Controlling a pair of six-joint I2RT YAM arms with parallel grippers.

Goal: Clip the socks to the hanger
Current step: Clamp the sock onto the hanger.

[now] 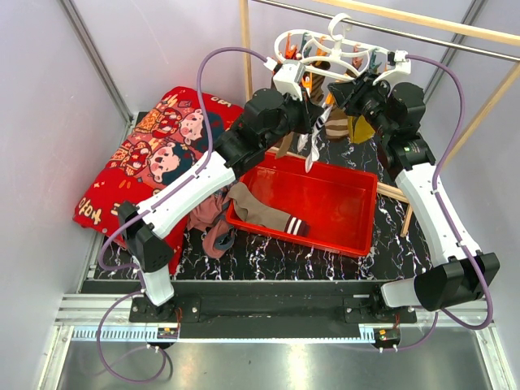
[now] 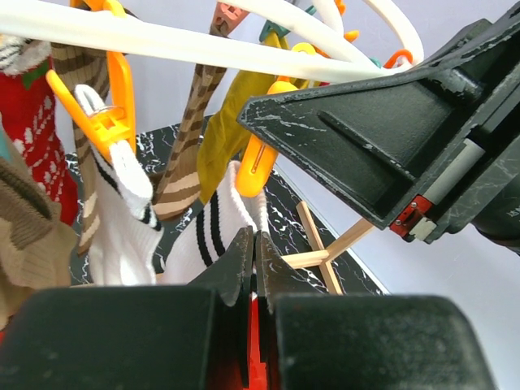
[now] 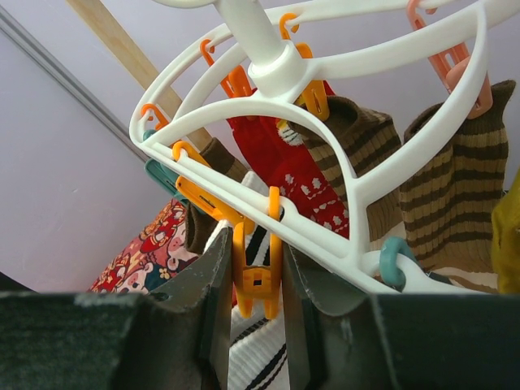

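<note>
The white hanger point(image 1: 333, 50) hangs from a pole at the back, with several socks clipped under it. My right gripper point(image 3: 256, 240) is shut on an orange peg point(image 3: 260, 272) of the hanger's ring point(image 3: 325, 236). A white sock with black stripes point(image 3: 260, 349) hangs below that peg. My left gripper point(image 2: 253, 244) is shut on the edge of this white sock point(image 2: 207, 236), holding it between its tips. A second white striped sock point(image 2: 122, 211) hangs from another orange peg point(image 2: 110, 122). One taupe sock point(image 1: 268, 213) lies over the red tray's edge.
A red tray point(image 1: 341, 203) sits under the hanger. The red cartoon cushion point(image 1: 154, 154) lies at the left, and a mauve cloth bundle point(image 1: 213, 231) by the tray's near left corner. Wooden poles point(image 1: 244, 41) frame the back. Red, brown-striped and yellow socks crowd the hanger.
</note>
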